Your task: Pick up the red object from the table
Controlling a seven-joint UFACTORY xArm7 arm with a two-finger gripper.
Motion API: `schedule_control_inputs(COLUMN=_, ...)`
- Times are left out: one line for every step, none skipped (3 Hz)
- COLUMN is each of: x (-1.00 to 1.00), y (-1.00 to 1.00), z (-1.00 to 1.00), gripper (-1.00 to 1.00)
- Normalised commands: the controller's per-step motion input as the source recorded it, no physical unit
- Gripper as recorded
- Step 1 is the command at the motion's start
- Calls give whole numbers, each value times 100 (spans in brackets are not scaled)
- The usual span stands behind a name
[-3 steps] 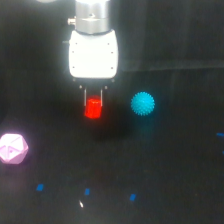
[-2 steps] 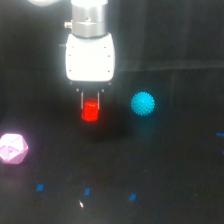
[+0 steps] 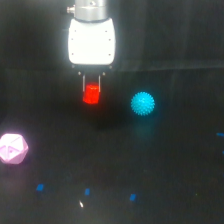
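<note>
Red small upright cylinder [image 3: 91, 94] pinched between fingers of white gripper [image 3: 91, 90], now higher off black matte table [image 3: 165, 165] than a second ago. Cyan spiky ball [image 3: 143, 103], pink faceted polyhedron [image 3: 12, 148] unmoved.

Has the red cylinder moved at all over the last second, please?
Yes. The red cylinder, held between the gripper fingers, has risen: it now sits higher than the blue spiky ball, which has stayed put.
</note>
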Motion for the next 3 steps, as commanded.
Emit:
schedule_control_inputs(x=25, y=71, z=62, gripper=-57)
schedule_control_inputs(x=30, y=14, z=12, gripper=-100)
schedule_control_inputs(x=-15, y=-41, z=-39, gripper=-100)
